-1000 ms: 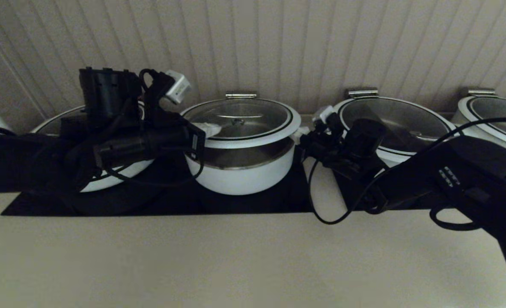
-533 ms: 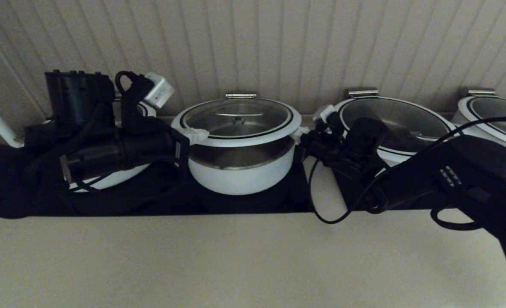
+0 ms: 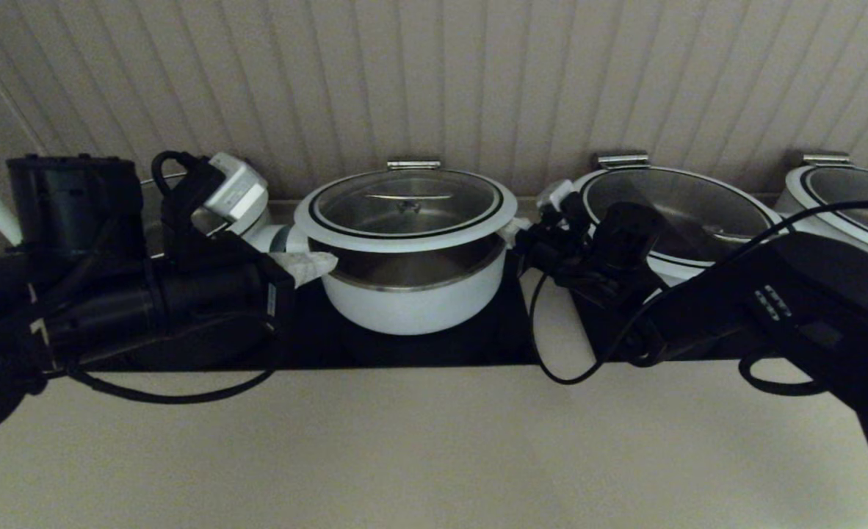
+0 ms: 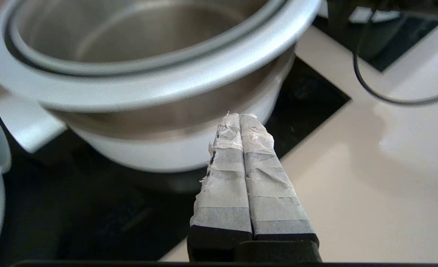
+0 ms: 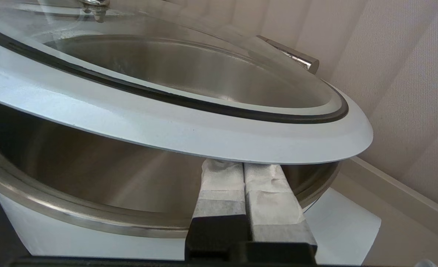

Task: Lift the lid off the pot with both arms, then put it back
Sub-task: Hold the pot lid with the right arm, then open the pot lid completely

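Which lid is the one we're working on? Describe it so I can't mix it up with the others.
Along the ribbed back wall runs a row of white pots. Take the pot on the black mat, between the left gripper and the right gripper. Its lid is the only one raised, with the steel inside showing underneath.

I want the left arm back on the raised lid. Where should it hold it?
Under the lid's broad white rim on the robot's left side, opposite the right gripper, whose shut fingers sit beneath the rim. The rim overhangs the pot, so the shut left gripper can probably slide in from the left.
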### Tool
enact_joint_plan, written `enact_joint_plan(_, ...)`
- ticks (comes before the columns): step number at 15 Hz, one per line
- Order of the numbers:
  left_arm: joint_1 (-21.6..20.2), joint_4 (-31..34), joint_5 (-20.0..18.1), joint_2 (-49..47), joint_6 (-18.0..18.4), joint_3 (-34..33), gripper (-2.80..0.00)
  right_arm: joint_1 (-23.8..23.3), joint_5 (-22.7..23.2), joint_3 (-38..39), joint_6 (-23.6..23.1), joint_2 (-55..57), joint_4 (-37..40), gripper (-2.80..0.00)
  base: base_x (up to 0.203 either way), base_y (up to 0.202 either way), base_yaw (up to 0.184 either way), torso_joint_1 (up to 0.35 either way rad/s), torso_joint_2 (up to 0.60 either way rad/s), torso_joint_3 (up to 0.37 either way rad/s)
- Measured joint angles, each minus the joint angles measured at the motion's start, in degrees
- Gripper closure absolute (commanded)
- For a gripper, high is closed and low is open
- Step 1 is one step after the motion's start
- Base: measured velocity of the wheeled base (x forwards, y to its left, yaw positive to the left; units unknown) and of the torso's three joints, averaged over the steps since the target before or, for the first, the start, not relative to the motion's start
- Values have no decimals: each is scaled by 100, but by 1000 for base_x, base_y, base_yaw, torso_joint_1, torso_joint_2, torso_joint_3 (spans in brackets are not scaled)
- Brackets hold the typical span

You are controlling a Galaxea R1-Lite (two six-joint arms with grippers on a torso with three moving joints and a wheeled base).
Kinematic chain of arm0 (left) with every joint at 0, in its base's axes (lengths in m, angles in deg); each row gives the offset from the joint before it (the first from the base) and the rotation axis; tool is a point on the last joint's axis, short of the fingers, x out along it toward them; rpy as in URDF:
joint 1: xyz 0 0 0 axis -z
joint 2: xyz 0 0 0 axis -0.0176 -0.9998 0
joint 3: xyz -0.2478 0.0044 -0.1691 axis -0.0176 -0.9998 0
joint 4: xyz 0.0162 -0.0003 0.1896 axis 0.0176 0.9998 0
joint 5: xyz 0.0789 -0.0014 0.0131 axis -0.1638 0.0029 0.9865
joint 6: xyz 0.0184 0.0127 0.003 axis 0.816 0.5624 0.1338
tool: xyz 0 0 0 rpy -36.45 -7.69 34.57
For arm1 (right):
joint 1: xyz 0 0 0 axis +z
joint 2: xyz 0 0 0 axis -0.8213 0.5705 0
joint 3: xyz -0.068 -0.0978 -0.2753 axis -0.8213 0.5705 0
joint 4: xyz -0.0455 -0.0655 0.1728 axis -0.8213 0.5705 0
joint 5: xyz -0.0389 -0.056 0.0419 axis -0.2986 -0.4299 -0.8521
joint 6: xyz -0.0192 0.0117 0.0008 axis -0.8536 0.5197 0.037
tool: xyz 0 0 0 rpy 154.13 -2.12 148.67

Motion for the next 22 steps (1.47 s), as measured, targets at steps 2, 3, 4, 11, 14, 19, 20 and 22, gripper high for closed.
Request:
enact_joint_plan(2, 17, -15, -15, 134, 9, -256, 0, 0, 0, 0, 1, 0, 1, 0, 0, 0, 0, 0, 0, 0)
enact_joint_plan(3, 52, -27, -13, 178, 17, -394, 0, 0, -1, 0, 1, 0, 0, 0, 0, 0, 0, 0, 0, 0)
enact_joint_plan(4, 113, -35, -7, 203, 22, -519, 0, 0, 0, 0, 1, 0, 2, 0, 0, 0, 0, 0, 0, 0)
enact_joint_plan(11, 290, -1215, 124, -404, 28, -756, 0, 2, -1, -5, 1, -2, -5, 0, 0, 0, 0, 0, 0, 0)
enact_joint_plan(14, 295, -1513, 219, -823, 17, -696, 0, 5, -1, -8, 1, -4, -13, 0, 0, 0, 0, 0, 0, 0)
enact_joint_plan(19, 288, -1653, 277, -1272, 6, -233, 0, 46, -1, -4, -7, -35, -46, 0, 0, 0, 0, 0, 0, 0)
enact_joint_plan(20, 284, -1654, 308, -1330, 2, -108, 0, 51, 0, 9, -7, -46, -73, 0, 0, 0, 0, 0, 0, 0)
enact_joint_plan(22, 284, -1647, 321, -1423, -7, 108, 0, 52, 0, 24, -7, -57, -118, 0, 0, 0, 0, 0, 0, 0)
